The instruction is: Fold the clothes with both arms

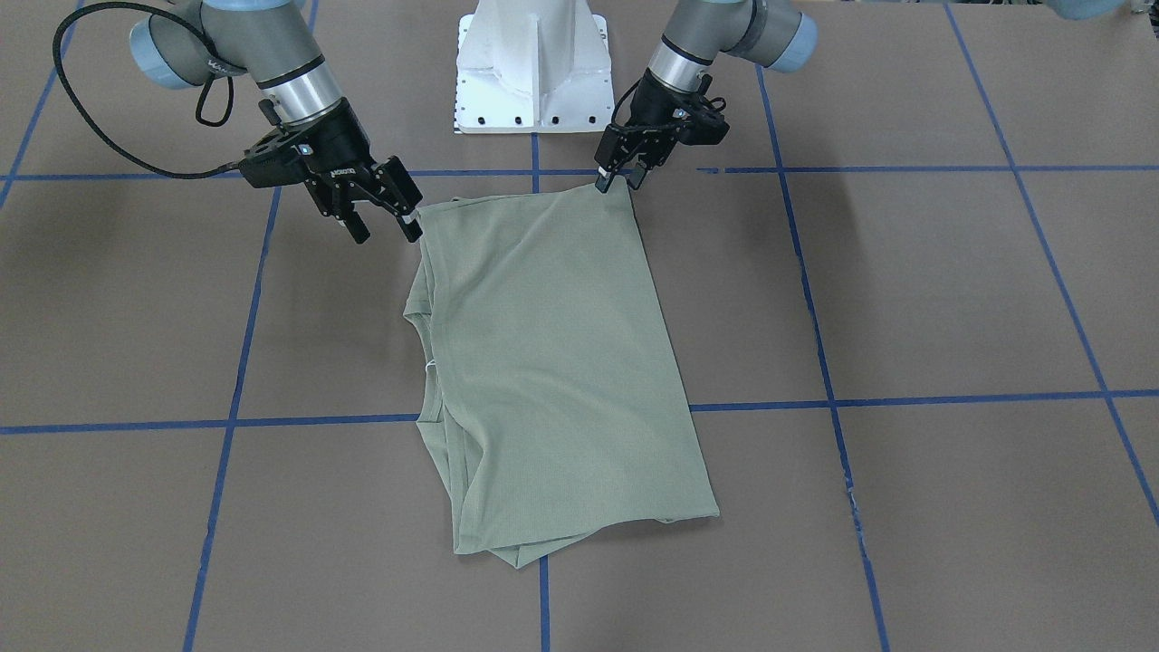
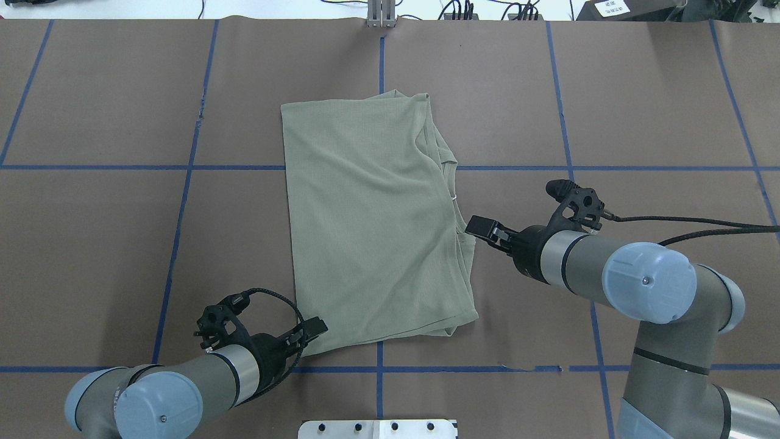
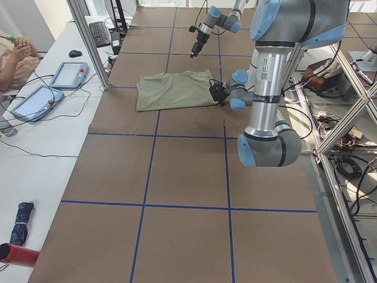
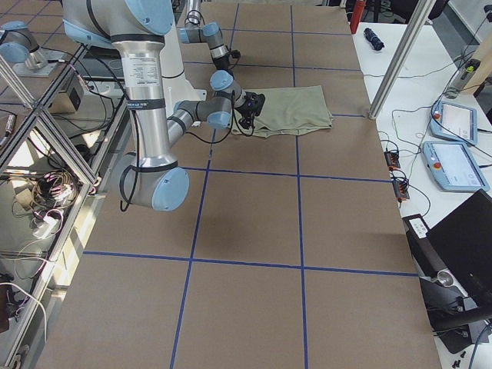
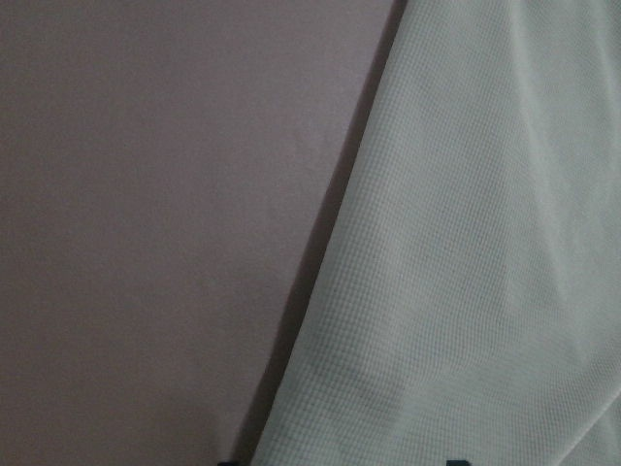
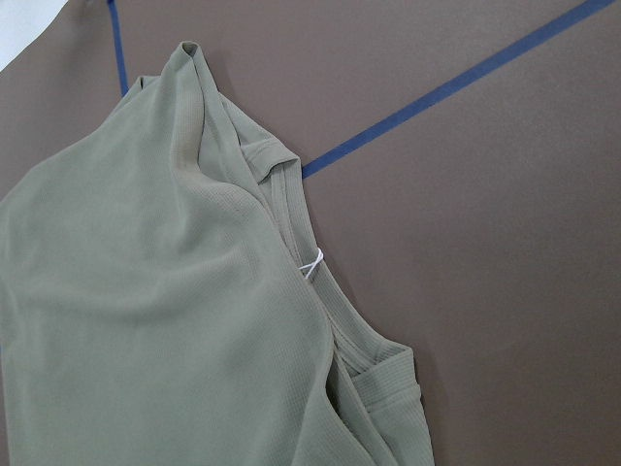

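Note:
The clothes are one sage-green shirt [image 1: 552, 362] [image 2: 372, 225], folded into a long rectangle on the brown table, with its collar and white tag [image 6: 312, 264] showing along the robot's right side. My left gripper [image 1: 618, 184] [image 2: 317, 326] is open and low over the shirt's near left corner; in the left wrist view the fabric [image 5: 485, 243] fills the space between its fingertips. Beside the near right corner, my right gripper [image 1: 387, 234] [image 2: 478, 227] is wide open and holds nothing, and its wrist view looks down on the shirt [image 6: 146, 320].
The white pedestal base [image 1: 532, 81] stands just off the shirt's near edge. Blue tape lines [image 2: 183, 167] grid the table. On the far side stand a metal post [image 3: 88, 41] and a side table with tablets [image 3: 68, 73], where a person [image 3: 15, 56] sits.

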Robot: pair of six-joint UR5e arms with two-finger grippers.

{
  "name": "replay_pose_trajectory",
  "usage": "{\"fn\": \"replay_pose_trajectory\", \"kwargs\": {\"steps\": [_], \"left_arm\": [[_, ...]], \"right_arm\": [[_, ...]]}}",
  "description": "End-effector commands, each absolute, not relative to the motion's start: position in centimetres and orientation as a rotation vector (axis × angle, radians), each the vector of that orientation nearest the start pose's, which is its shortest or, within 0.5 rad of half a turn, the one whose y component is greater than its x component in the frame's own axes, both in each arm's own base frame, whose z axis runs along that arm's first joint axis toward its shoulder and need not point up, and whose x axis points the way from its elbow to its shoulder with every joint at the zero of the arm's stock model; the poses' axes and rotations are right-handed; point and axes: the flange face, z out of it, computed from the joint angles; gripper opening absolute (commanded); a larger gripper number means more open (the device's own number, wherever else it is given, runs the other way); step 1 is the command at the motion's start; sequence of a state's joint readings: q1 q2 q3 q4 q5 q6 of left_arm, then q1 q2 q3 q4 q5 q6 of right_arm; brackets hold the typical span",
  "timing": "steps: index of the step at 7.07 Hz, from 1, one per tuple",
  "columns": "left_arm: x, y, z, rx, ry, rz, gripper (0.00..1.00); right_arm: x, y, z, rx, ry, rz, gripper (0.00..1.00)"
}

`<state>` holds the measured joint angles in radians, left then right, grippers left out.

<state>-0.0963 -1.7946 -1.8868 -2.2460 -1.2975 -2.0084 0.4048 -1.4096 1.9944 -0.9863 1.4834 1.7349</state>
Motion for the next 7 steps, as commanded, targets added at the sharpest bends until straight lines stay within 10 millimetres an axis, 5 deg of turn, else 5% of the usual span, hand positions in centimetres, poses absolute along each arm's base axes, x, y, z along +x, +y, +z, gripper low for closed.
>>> {"fn": "replay_pose_trajectory", "kwargs": {"steps": [1,7], "left_arm": [[54.08,-20.65,31.42,0.023,1.253,-0.619,0.77],[54.78,-20.07,31.88,0.018,1.242,-0.605,0.76]], "right_arm": [[-42.79,-33.68,31.26,0.224,-1.167,0.554,1.00],[-43.52,-32.87,31.09,0.232,-1.169,0.548,1.00]]}}
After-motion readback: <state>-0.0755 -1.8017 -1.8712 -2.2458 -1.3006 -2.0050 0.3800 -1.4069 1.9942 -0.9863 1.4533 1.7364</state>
